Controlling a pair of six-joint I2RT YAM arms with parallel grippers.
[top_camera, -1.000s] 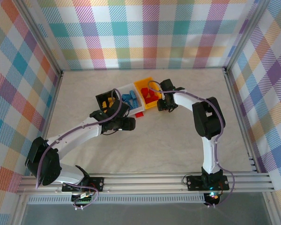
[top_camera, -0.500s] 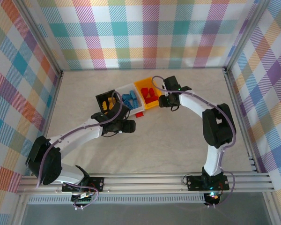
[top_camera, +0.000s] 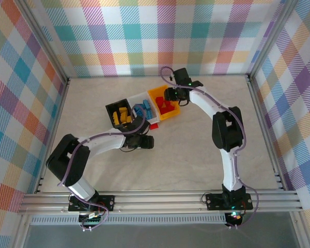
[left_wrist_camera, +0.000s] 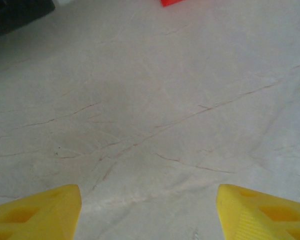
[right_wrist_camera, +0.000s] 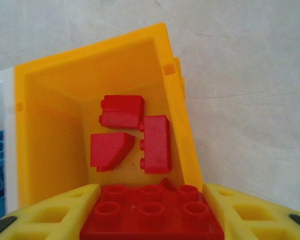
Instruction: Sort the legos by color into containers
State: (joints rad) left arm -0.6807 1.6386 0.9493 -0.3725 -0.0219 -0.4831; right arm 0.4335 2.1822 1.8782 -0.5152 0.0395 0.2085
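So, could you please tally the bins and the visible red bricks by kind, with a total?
Rectangular open-top plastic bins: 3 (black bin, white bin, orange-yellow bin).
Small red studded plastic bricks in view: 6 (four bricks inside the orange-yellow bin, one flat brick in the right end effector, one loose brick on the pale table).
Total: 9.

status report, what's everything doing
Left gripper open over the table. Right gripper opening around red brick above the orange bin. Loose red brick on the table; drop path clear.

Beige marbled tabletop [top_camera: 196, 155] open nr & right. Joined row of black, white, orange plastic bins [top_camera: 154, 94] + loose red brick [top_camera: 154, 125] block centre.
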